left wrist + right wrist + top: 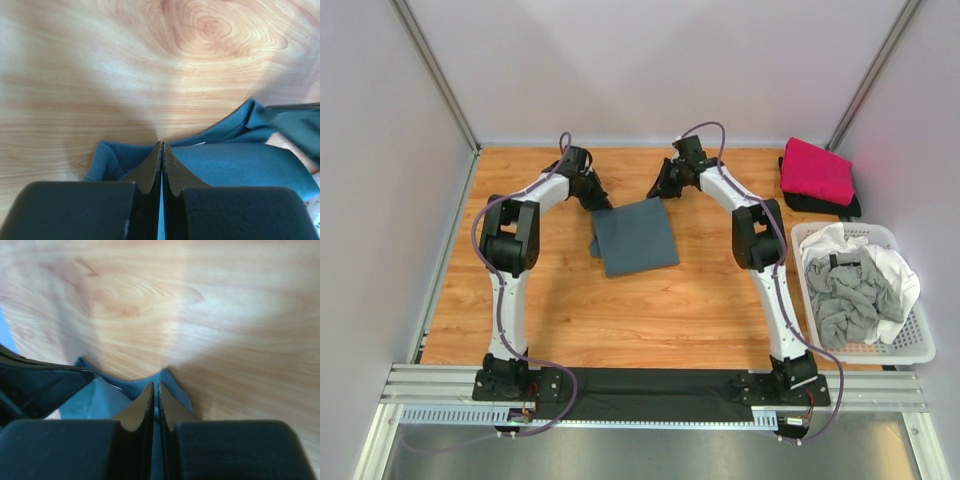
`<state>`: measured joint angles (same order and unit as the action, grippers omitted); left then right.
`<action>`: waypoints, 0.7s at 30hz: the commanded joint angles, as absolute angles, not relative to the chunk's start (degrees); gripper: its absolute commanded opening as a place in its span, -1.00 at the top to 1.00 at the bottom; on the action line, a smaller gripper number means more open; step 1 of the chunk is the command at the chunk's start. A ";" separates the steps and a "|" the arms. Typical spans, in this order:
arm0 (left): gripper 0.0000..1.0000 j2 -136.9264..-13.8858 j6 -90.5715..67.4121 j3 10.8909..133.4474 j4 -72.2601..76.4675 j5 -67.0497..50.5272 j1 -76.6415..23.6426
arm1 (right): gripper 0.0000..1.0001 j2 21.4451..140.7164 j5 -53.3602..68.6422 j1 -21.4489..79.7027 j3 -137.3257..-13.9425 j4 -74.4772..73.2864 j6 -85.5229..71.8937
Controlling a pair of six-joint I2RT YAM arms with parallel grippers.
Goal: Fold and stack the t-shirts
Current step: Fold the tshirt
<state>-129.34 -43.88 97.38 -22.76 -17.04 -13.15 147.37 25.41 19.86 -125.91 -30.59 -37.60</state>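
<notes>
Mid-fold on the blue shirt (636, 238), lying as a compact rectangle about halfway across the desk (620, 320), nearer the far edge than the near one. Met at its far left corner by the left gripper (161, 148), jaws pressed fully together with no cloth between them. Met at the far right corner by the right gripper (154, 389), jaws narrowed to an empty hairline slit at the hem. Stack begun at the far right corner: pink shirt (816, 168) on top of black shirt (830, 208). Waiting in the basket (918, 345) at the right edge: white shirt (895, 272) and grey shirt (845, 298), both crumpled. Looks like a late fold. Calls next for opening both grippers and leaving the folded shirt lying in place on the desk.
</notes>
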 commanded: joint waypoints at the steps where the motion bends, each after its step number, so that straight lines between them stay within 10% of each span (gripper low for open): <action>1: 0.91 -125.43 -37.19 100.89 -24.08 -17.40 -12.57 | 0.83 144.15 24.35 17.93 -133.14 -29.79 -35.77; 6: 0.12 -115.96 -30.51 104.68 -29.17 -15.56 -12.57 | 0.64 136.60 21.02 14.68 -132.63 -32.43 -33.32; 10: 0.01 -107.51 -29.62 99.42 -29.45 -15.37 -12.57 | 0.67 127.12 20.12 14.59 -126.31 -32.96 -30.94; 13: 0.19 -102.32 -32.68 91.08 -26.12 -19.40 -12.74 | 0.83 122.36 23.37 15.73 -118.76 -31.29 -31.38; 17: 0.94 -98.79 -39.00 78.77 -19.70 -21.18 -13.80 | 0.99 120.24 25.57 18.89 -112.25 -31.11 -29.80; 21: 1.00 -98.70 -42.18 73.92 -16.79 -22.41 -15.29 | 0.99 121.81 27.86 21.35 -108.81 -30.59 -29.80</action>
<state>-96.82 -38.35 77.14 -19.53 -20.27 -14.06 119.37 25.19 19.38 -111.53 -30.50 -31.51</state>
